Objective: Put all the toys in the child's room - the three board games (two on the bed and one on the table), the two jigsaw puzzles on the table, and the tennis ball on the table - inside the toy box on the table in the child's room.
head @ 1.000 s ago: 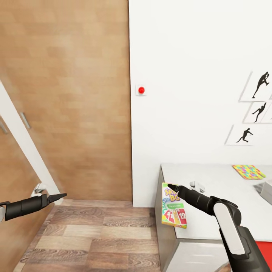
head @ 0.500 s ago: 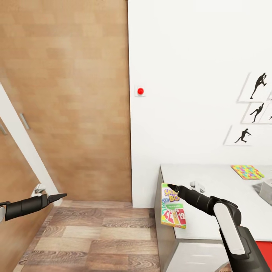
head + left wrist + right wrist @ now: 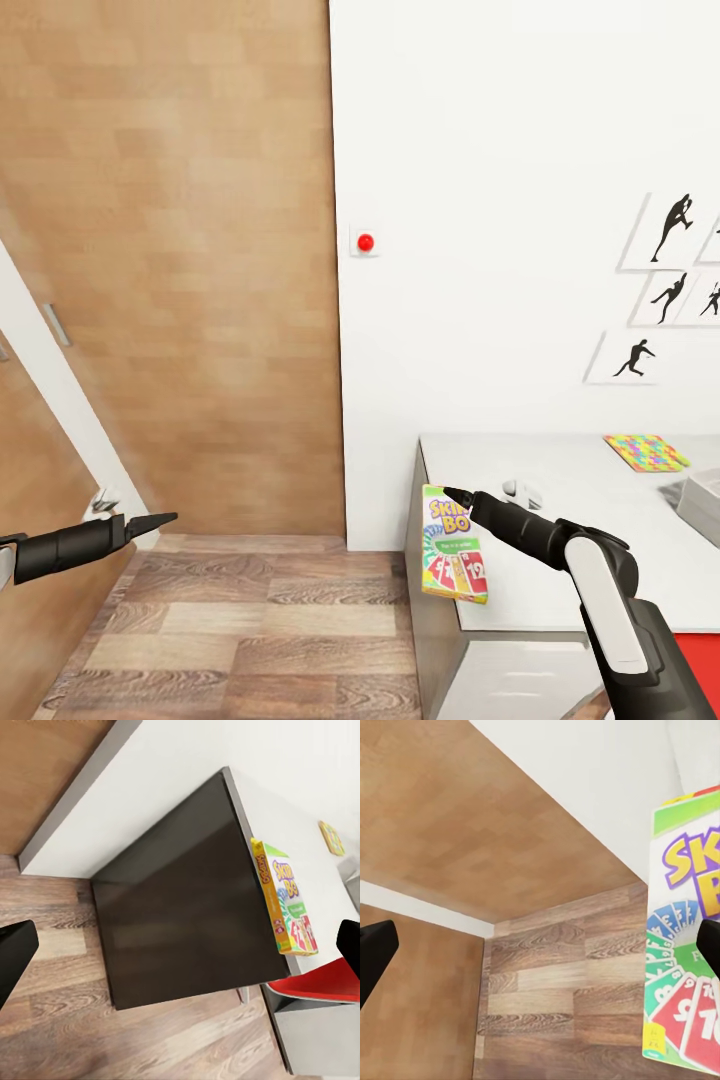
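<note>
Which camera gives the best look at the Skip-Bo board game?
The head view: the Skip-Bo box lies on the edge of the white table, its top partly behind the right tool. The left wrist view shows it whole but small and foreshortened; the right wrist view crops it.

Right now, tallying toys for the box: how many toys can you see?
2: the Skip-Bo game on the table's edge, and a colourful puzzle also lying on the table. Others may be out of frame.

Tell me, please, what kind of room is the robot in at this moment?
Probably a child's room or playroom in a home: a white table carries a colourful jigsaw puzzle, athlete silhouette pictures hang on the wall, and a Skip-Bo game box lies on the table's edge.
</note>
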### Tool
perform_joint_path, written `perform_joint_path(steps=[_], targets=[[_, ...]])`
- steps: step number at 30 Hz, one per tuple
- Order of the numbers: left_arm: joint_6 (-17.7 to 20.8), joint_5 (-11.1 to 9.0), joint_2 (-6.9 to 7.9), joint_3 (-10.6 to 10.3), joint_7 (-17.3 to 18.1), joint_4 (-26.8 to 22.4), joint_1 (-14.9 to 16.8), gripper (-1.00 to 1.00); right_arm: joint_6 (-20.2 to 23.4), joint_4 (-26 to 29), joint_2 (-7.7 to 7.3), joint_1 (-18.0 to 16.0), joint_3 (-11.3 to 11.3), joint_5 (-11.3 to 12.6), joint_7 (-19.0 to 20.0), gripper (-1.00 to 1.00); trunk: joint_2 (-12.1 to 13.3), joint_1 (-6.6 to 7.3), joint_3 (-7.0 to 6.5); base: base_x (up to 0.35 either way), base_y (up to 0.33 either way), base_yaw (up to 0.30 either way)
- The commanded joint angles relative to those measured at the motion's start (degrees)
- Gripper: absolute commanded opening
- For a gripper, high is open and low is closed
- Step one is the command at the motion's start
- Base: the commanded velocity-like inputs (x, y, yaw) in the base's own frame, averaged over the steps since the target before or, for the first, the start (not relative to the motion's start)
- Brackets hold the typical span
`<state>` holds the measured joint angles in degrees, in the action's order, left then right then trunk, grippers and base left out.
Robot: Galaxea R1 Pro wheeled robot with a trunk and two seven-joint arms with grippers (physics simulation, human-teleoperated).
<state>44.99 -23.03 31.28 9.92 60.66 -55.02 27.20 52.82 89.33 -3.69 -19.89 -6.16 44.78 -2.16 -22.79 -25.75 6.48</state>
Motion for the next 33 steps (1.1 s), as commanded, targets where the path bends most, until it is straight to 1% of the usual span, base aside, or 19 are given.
perform_joint_path(steps=[1, 11, 14, 33], targets=[[0.37, -0.20, 0.01, 0.00, 0.02, 0.00, 0.03, 1.00, 0.27, 0.05, 0.00, -0.06, -0.06, 0.31, -0.22, 1.00, -0.13, -0.04, 0.13, 0.000, 0.000, 0.000], [0.37, -0.34, 0.02, 0.01, 0.07, 0.00, 0.05, 1.00, 0.27, 0.06, 0.00, -0.06, -0.08, 0.33, -0.13, 1.00, -0.13, -0.04, 0.12, 0.000, 0.000, -0.002], [0.37, -0.35, 0.00, 0.01, 0.07, 0.00, 0.04, 1.00, 0.27, 0.06, 0.00, -0.06, -0.08, 0.37, -0.07, 1.00, -0.13, -0.04, 0.06, 0.000, 0.000, -0.103], [0.37, -0.38, -0.07, 0.01, 0.07, 0.00, 0.05, 1.00, 0.21, 0.01, 0.07, -0.06, 0.07, 0.40, -0.04, 1.00, -0.13, -0.04, -0.80, 0.000, 0.000, -0.236]])
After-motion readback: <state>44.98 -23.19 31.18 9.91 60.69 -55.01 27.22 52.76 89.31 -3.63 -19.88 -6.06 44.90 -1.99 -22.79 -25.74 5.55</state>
